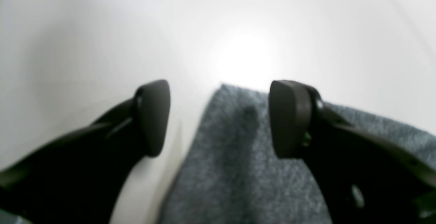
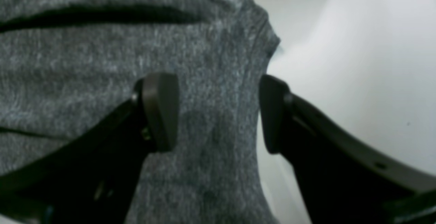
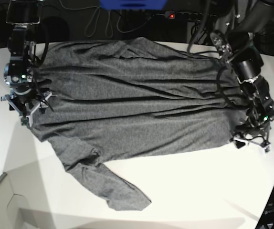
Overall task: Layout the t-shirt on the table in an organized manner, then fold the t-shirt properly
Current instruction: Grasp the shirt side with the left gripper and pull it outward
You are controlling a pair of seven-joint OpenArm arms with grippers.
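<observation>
- We see a dark-grey t-shirt [image 3: 132, 102] spread flat across a white table [image 3: 194, 191], its body running from one arm to the other.
- One long sleeve [image 3: 110, 188] trails off the shirt toward the near edge of the table, on the side of our right gripper.
- Our left gripper [image 1: 219, 118] hangs over a corner of the shirt [image 1: 238, 162]; its two dark fingers [image 1: 155, 115] stand apart with nothing between them.
- Beneath that gripper, the cloth lies under the gap and under one finger, while bare table [image 1: 102, 40] shows under the other finger and beyond the tips.
- Our right gripper [image 2: 219, 113] hangs over the opposite edge of the shirt [image 2: 102, 81]; its fingers [image 2: 161, 110] also stand wide apart, holding nothing.
- Under it, the cloth fills the gap and spreads out past one finger; the other finger sits over the shirt's edge, with white table [image 2: 357, 64] past it.
- Soft folds run along the shirt ahead of the right gripper.
- In the base view, the right gripper [image 3: 27, 107] is at the shirt's one end, the left gripper [image 3: 251, 138] at the other.
</observation>
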